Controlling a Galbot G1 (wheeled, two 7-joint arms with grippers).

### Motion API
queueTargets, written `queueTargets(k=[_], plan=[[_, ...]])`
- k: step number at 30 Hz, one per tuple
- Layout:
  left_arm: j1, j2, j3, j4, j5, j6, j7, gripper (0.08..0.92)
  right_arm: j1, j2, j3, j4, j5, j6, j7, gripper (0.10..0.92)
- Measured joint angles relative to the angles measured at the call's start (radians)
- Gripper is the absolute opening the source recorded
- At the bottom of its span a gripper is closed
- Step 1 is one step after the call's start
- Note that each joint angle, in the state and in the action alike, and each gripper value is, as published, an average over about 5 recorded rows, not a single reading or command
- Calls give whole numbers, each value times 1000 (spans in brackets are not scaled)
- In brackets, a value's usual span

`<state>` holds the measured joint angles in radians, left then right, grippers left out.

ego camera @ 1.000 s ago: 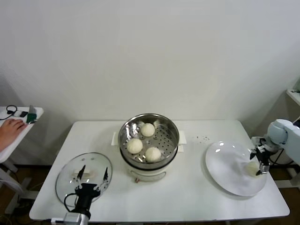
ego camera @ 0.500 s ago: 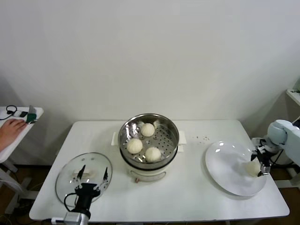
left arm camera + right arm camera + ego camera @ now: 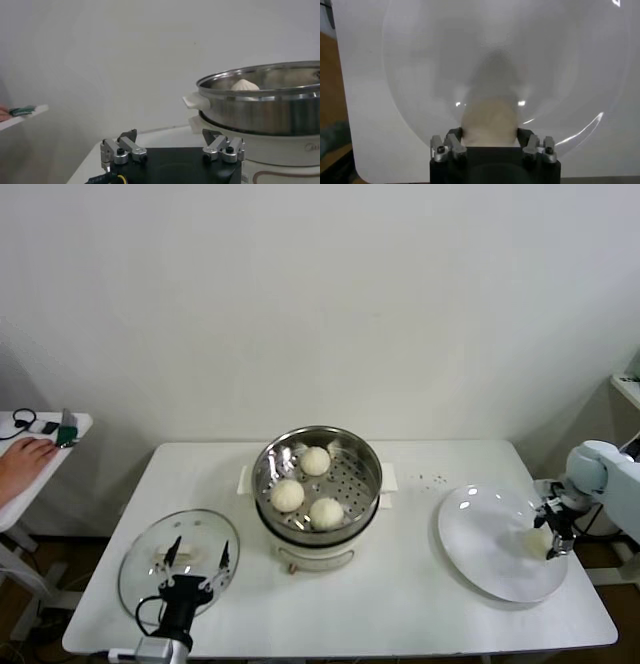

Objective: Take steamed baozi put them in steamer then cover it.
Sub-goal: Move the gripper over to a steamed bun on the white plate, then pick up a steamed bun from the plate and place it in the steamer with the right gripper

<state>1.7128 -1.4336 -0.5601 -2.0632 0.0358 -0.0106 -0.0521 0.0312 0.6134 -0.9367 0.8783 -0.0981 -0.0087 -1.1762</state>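
Hovering low at the bottom left of the head view, the left gripper (image 3: 198,567) hangs with its fingers spread wide over the near edge of the cover (image 3: 150,556), the clear glass lid that lies flat on the table (image 3: 400,604) in the lower left. At the right edge of the frame, the right gripper (image 3: 551,536) reaches down onto the white plate (image 3: 485,544), and its wrist view shows the two fingers pressed against either side of the last baozi (image 3: 487,122) — pinching it while it sits on the plate's right side. Further back, at the centre of the frame, the steamer (image 3: 318,489) stands open on its white base with three baozi (image 3: 306,488) resting on the perforated tray, one toward the back and two toward the front. What the next move turns on is this: the steamer lies toward frame left of the held bun, across a stretch of bare table, so the right arm, by far the nearer, would likely lift and carry it leftward over the steel rim — the tray's open right side looks like the free spot. The bun is round, so no axis matters.
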Motion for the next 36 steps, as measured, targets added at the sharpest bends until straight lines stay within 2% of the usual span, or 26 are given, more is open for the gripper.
queueTargets(k=[7, 15, 28, 36], plan=[[6, -2, 2, -3, 2, -4, 0, 823, 62, -7, -49, 22, 64, -19, 11, 696], [17, 0, 17, -17, 7, -9, 5, 823, 304, 50, -255, 49, 269, -73, 21, 696], [36, 16, 27, -47, 3, -20, 15, 823, 704, 335, -603, 67, 720, -177, 52, 696], [33, 31, 28, -41, -2, -26, 17, 823, 783, 531, -726, 70, 900, -220, 70, 700]])
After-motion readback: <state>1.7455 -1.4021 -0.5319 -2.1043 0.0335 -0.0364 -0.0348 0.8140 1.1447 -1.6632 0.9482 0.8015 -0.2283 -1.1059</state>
